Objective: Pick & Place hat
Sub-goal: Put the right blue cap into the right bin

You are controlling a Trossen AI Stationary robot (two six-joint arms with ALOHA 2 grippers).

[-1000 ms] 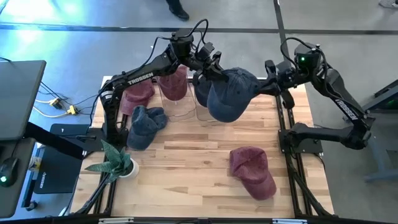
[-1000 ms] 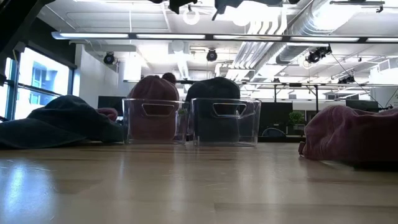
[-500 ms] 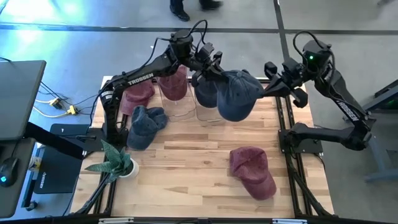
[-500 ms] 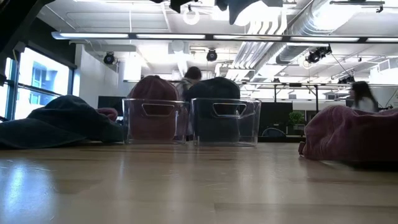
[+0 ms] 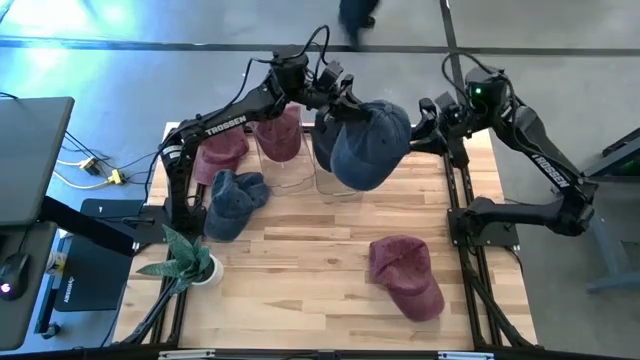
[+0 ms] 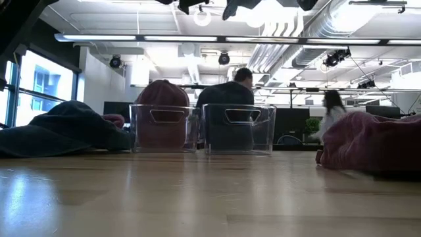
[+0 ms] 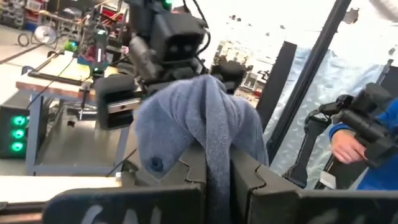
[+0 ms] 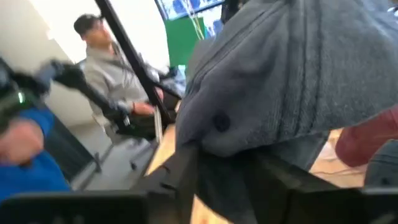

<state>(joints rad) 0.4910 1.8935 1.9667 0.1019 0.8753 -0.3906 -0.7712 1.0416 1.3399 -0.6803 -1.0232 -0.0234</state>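
we are holding a blue hat (image 5: 368, 145) up in the air over the back of the wooden table (image 5: 300, 245), above the two clear bins. our left gripper (image 5: 345, 103) is pinching the hat's fabric, fingers closed tight on it; in the left wrist view the blue cloth (image 7: 199, 124) is running down into the narrow slot between our two dark fingers (image 7: 186, 174). our right gripper (image 5: 425, 125) is sitting just beside the hat's other edge, and in the right wrist view the hat (image 8: 292, 81) is draping right over the fingers (image 8: 180, 168); we cannot tell whether that gripper is gripping the fabric or standing parted around it.

below the hanging hat, the right-hand clear bin (image 6: 239, 129) is holding a dark hat, and the left-hand clear bin (image 6: 164, 129) beside it is holding a maroon hat (image 5: 280, 135). another maroon hat (image 5: 222, 152) is lying on the table just beside that bin, with a second blue hat (image 5: 235, 200) near it. a third maroon hat (image 5: 405, 275) is lying well apart, toward the front right of the table. a small potted plant (image 5: 185, 258) is standing at the front left corner. people are showing in the room behind.
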